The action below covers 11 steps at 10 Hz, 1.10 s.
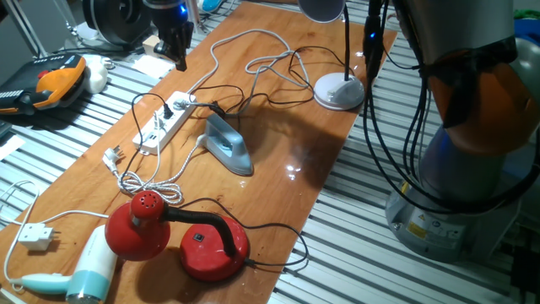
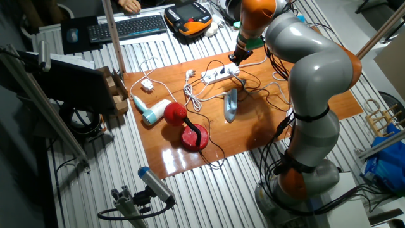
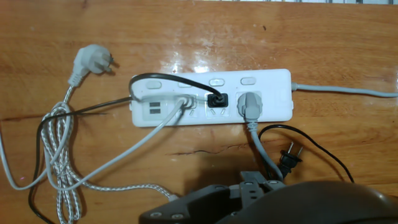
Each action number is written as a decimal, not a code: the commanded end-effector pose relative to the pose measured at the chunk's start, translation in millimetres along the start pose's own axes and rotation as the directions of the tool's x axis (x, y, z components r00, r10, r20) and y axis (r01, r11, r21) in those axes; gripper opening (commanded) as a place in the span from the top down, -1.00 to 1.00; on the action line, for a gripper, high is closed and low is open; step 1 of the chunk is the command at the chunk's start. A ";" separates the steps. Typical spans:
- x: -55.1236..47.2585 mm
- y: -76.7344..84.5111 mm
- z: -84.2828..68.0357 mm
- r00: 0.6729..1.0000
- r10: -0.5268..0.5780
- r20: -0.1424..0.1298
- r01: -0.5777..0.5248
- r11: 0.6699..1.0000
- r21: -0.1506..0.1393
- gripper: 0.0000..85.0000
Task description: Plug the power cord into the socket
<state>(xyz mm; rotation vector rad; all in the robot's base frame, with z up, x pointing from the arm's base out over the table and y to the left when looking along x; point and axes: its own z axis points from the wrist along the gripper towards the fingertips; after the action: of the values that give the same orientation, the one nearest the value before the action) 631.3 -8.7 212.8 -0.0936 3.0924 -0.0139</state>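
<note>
The arm [image 2: 304,76] is bending over from the lower right of the other fixed view, its wrist reaching toward the top centre. The pincer [image 1: 177,42] is pointing downward at upper left, its jaws' spacing unclear.

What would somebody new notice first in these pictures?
Probably the long white rectangular power strip mid-table, with a small black plug seated in a middle outlet, between two grey-white ones. A second small black two-pin plug lies loose on the wood just in front. Nearer the table's end, a glossy red desk lamp draws the eye.
</note>
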 end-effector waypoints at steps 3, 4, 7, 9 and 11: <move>0.7 2.6 1.4 1.000 -0.002 -0.001 0.002 1.000 0.009 1.00; 1.5 4.3 2.2 1.000 -0.002 -0.001 0.002 1.000 0.009 1.00; 5.2 9.1 4.2 1.000 -0.001 0.001 0.001 1.000 0.012 1.00; 6.2 10.3 4.8 1.000 0.001 0.002 -0.001 1.000 0.017 1.00; 6.4 9.7 4.4 1.000 -0.001 -0.005 0.001 1.000 0.012 1.00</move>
<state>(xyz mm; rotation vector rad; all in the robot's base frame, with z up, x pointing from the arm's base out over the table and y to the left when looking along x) 624.5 0.6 208.0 -0.0940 3.0971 -0.0327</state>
